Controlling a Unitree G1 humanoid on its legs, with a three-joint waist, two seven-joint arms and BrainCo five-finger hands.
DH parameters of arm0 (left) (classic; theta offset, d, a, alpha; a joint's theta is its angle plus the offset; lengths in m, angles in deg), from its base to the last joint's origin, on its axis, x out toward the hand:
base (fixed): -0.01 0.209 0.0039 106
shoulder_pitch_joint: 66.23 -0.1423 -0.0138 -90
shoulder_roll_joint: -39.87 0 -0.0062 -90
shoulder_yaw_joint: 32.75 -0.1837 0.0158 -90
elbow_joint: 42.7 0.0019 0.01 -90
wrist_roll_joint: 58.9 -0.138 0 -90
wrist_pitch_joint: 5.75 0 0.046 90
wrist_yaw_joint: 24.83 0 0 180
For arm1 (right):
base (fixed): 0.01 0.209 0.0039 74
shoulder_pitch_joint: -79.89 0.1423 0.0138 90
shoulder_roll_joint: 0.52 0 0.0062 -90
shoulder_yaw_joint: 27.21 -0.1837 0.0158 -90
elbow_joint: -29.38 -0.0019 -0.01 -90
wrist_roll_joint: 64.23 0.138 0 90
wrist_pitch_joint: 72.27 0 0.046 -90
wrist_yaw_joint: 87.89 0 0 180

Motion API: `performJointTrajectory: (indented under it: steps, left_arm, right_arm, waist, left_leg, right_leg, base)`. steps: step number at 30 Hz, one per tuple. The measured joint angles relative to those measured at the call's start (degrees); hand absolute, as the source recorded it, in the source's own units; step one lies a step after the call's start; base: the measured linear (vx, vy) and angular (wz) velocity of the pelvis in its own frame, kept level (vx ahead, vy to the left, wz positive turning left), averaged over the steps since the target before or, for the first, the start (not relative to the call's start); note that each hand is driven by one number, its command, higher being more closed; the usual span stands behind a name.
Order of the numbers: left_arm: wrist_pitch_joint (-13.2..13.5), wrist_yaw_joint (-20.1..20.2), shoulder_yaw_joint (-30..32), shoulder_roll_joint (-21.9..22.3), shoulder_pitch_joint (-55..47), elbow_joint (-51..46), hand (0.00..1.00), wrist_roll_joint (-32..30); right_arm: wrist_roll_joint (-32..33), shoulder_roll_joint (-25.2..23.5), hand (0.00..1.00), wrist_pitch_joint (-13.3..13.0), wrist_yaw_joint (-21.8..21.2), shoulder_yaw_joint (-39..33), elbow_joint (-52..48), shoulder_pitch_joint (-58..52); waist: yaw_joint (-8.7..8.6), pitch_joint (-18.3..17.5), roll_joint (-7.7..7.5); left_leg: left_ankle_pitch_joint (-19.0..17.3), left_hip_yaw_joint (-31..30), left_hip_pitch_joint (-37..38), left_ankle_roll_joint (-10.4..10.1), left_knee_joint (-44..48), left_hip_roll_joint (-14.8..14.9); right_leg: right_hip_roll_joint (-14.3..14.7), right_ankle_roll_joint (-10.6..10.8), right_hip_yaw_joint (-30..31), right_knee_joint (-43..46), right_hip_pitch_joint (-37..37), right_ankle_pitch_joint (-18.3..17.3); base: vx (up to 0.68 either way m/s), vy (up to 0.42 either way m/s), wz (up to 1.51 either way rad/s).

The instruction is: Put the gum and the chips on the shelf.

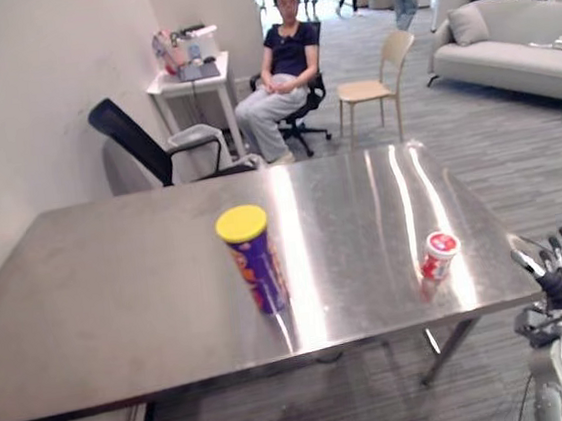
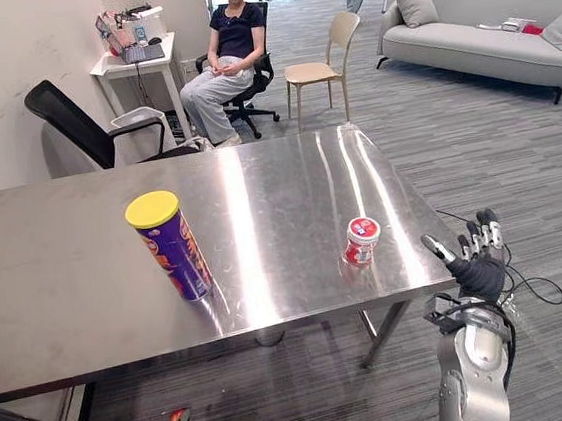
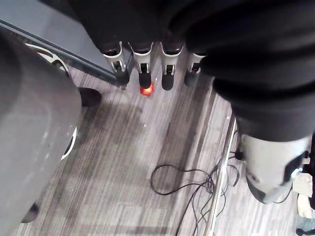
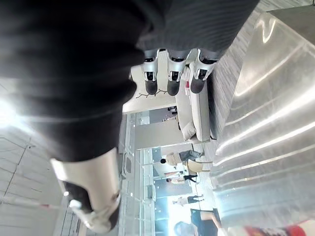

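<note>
The first step is not begun: the right hand (image 2: 479,272) (fingers straight, empty) must reach left to the gum (image 2: 362,241) nearby.

Looks down from the head across the steel surface (image 1: 118,288) toward a seated person (image 1: 281,70), a scene shared by both eye views from slightly offset spots. Peers very close along the left hand (image 3: 142,73) down at the floor (image 3: 147,147); along the right hand (image 4: 170,81), past the surface toward a sofa (image 4: 197,113).
</note>
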Motion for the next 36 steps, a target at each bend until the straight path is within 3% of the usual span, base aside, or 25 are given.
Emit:
performJointTrajectory:
  steps: [7, 9, 12, 16, 23, 24, 25, 26, 36]
  left_arm:
    - [-0.03, 0.26, -1.63, -1.37, 0.43, 0.77, 0.0, -0.08]
    - [-0.15, 0.28, -1.67, -1.96, 0.44, 0.79, 0.0, -0.09]
    - [-0.14, 0.31, -1.66, -2.38, 0.5, 0.77, 0.0, -0.09]
    - [-0.15, 0.3, -1.66, -2.56, 0.54, 0.69, 0.0, -0.09]
    - [-0.18, 0.38, -1.68, -2.57, 1.29, 1.21, 0.0, -0.09]
    - [-0.18, 0.38, -1.67, -2.54, 1.29, 1.17, 0.0, -0.09]
    - [-0.18, 0.41, -1.67, -2.54, 1.4, 1.13, 0.0, -0.09]
    - [-0.18, 0.41, -1.67, -2.53, 1.4, 1.08, 0.0, -0.09]
    - [-0.12, 0.69, -1.62, -2.47, 1.45, 0.54, 0.0, -2.02]
  right_arm:
    - [-0.02, 3.96, 0.0, 1.17, -5.74, 4.5, -5.04, -0.03]
    - [-0.05, 4.93, 0.0, 2.63, -8.81, 4.41, -6.79, -0.49]
    - [-1.19, 6.41, 0.0, 3.44, -10.11, 4.37, -6.92, -1.9]
    - [-2.02, 6.47, 0.0, 4.71, -10.63, 3.96, -6.93, -1.95]
    - [-4.37, 7.81, 0.0, 4.9, -10.32, 3.78, -6.91, -1.96]
    - [-4.38, 7.81, 0.0, 4.91, -10.26, 3.73, -6.91, -1.96]
    - [-4.4, 7.82, 0.0, 4.95, -10.19, 3.52, -6.92, -1.95]
    - [-4.48, 7.81, 0.0, 5.06, -10.19, 3.19, -6.91, -1.95]
    - [-6.88, 7.79, 0.0, 5.27, -9.71, 1.36, -5.86, -1.68]
  waist:
    - [-1.1, 0.11, -0.89]
    - [-1.33, 0.34, -1.58]
    - [-1.36, 0.35, -2.16]
    - [-1.47, 0.53, -2.41]
    - [-1.39, 1.4, -1.52]
    - [-1.5, 1.79, -2.16]
    - [-1.45, 1.67, -1.38]
    - [-1.48, 2.11, -1.95]
    - [-1.51, 2.39, -1.46]
  left_leg:
    - [0.21, -0.64, -1.07, 0.12, 0.0, -0.14]
    - [0.22, -0.74, -1.47, 0.14, 0.01, -0.18]
    - [0.22, -1.07, -1.75, 0.14, 0.02, -0.26]
    - [0.21, -1.89, -1.82, 0.14, 0.02, -0.27]
    - [-0.16, -2.14, -1.92, -0.03, 0.03, -0.5]
    - [-0.15, -2.1, -1.9, -0.02, 0.03, -0.48]
    - [-0.16, -1.96, -1.77, -0.03, 0.03, -0.47]
    - [-0.16, -1.9, -1.78, -0.04, 0.03, -0.47]
    - [-0.21, -1.95, -1.6, -0.08, 0.04, -0.42]
  right_leg:
    - [-0.12, -0.08, -0.36, 0.05, -0.84, -0.07]
    - [-0.12, -0.08, -0.45, 0.03, -1.16, -0.07]
    - [-0.11, -0.07, -0.67, 0.03, -1.16, -0.05]
    - [-0.07, -0.06, -0.77, 0.01, -1.15, -0.04]
    - [-0.22, -0.08, -1.19, -0.1, -1.06, -0.06]
    - [-0.22, -0.08, -1.06, -0.09, -1.14, -0.06]
    - [-0.2, -0.08, -0.72, -0.09, -1.14, -0.06]
    - [-0.19, -0.04, -0.64, -0.13, -1.21, -0.04]
    - [-0.08, 0.34, -0.48, -0.22, -1.12, 0.2]
  base:
    - [-0.01, 0.005, 0.04]
    - [0.03, 0.017, 0.02]
    - [0.04, 0.009, 0.04]
    - [0.01, 0.001, 0.01]
    - [0.0, 0.003, 0.01]
    - [0.02, 0.013, -0.05]
    - [0.03, 0.01, -0.06]
    - [0.03, 0.009, -0.05]
    - [0.01, 0.001, -0.01]
